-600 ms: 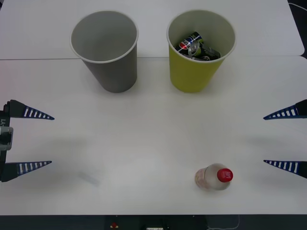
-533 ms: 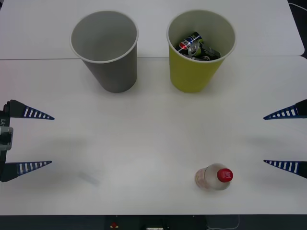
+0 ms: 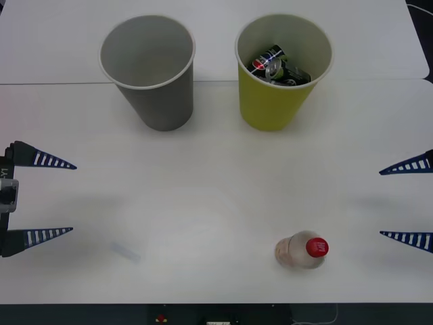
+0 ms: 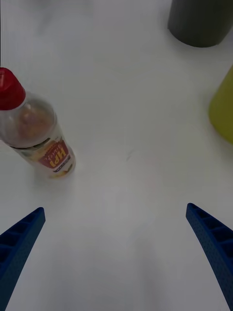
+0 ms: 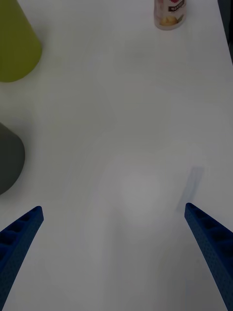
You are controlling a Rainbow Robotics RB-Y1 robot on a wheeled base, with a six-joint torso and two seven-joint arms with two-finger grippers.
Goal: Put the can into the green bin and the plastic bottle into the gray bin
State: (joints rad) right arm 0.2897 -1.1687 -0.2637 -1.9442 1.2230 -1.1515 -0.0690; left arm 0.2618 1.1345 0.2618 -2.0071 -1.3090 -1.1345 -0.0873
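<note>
The green bin (image 3: 283,74) stands at the back right of the white table, and a dark can (image 3: 272,64) lies inside it with another dark can beside it. To its left is the gray bin (image 3: 150,71). The plastic bottle (image 3: 302,249) with its red cap stands upright near the front edge, right of centre. My right gripper (image 3: 404,202) is open at the right edge, level with the bottle and apart from it. In the right wrist view the bottle (image 4: 36,131) stands beyond my right gripper (image 4: 116,238). My left gripper (image 3: 47,198) is open at the left edge.
The table's front edge (image 3: 216,302) runs just in front of the bottle as I look down. A seam (image 3: 54,83) crosses the table behind the bins. In the left wrist view the green bin (image 5: 14,43), gray bin (image 5: 8,158) and bottle (image 5: 171,12) lie beyond my left gripper (image 5: 114,235).
My right gripper has drawn slightly back toward the right edge and a little nearer the front. Everything else holds still.
</note>
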